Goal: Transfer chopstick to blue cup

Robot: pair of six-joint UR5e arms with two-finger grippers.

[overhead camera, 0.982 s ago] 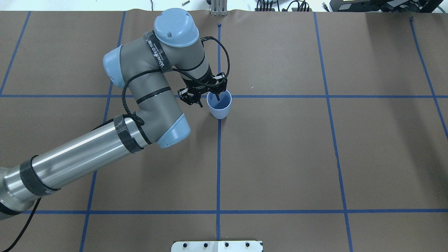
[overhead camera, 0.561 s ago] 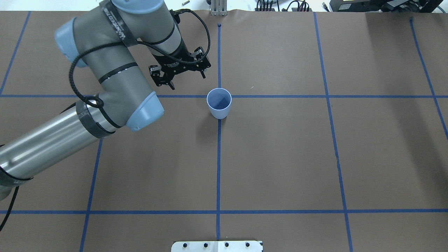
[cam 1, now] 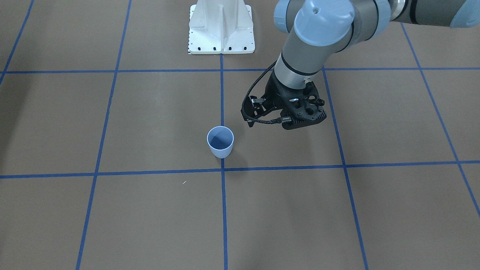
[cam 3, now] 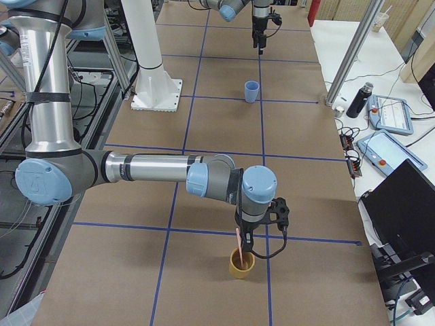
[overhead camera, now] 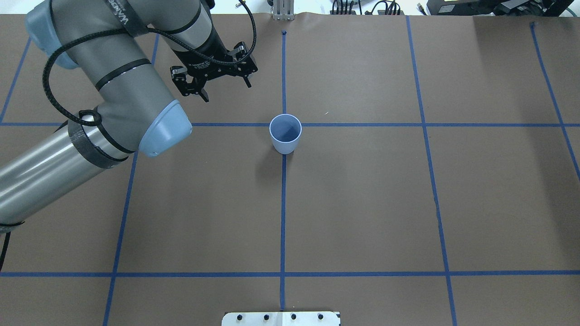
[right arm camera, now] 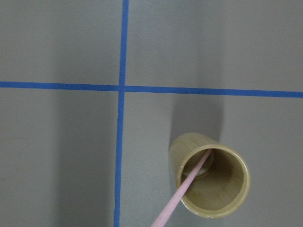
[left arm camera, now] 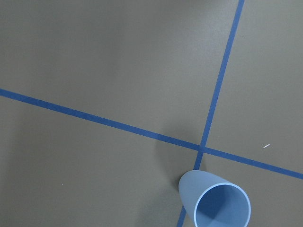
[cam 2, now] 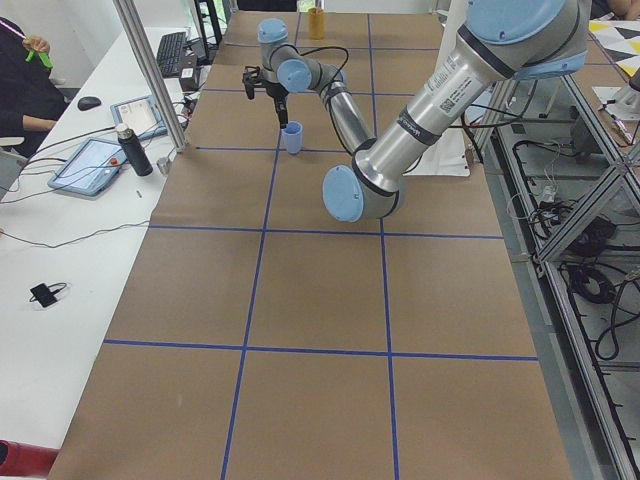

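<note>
Tabletop (overhead camera: pixel 362 203): brown paper cover, flat, seamed at the far edge.
Blue tape lines (overhead camera: pixel 283 226): a grid of large squares over the whole paper.
White base plate (cam 1: pixel 221 30): bolted at the tabletop's middle, on the robot's side, carrying a white pedestal.
White fleck (cam 1: pixel 184 182): tiny, lying loose on the paper.
Side desk (cam 2: pixel 40 340): white, running along the far side of the tabletop.
Aluminium post (cam 2: pixel 150 75): upright at the desk's edge.
Dark bottle (cam 2: pixel 136 150): upright, just beside the post.
Two tablets (cam 2: pixel 92 165): lying flat, cabled.
Keyboard (cam 2: pixel 172 52) and mouse (cam 2: pixel 90 102): further along the desk.
Small black device (cam 2: pixel 43 294): alone, corded.
Seated person (cam 2: pixel 25 90): dark clothing, partly out of view.
</note>
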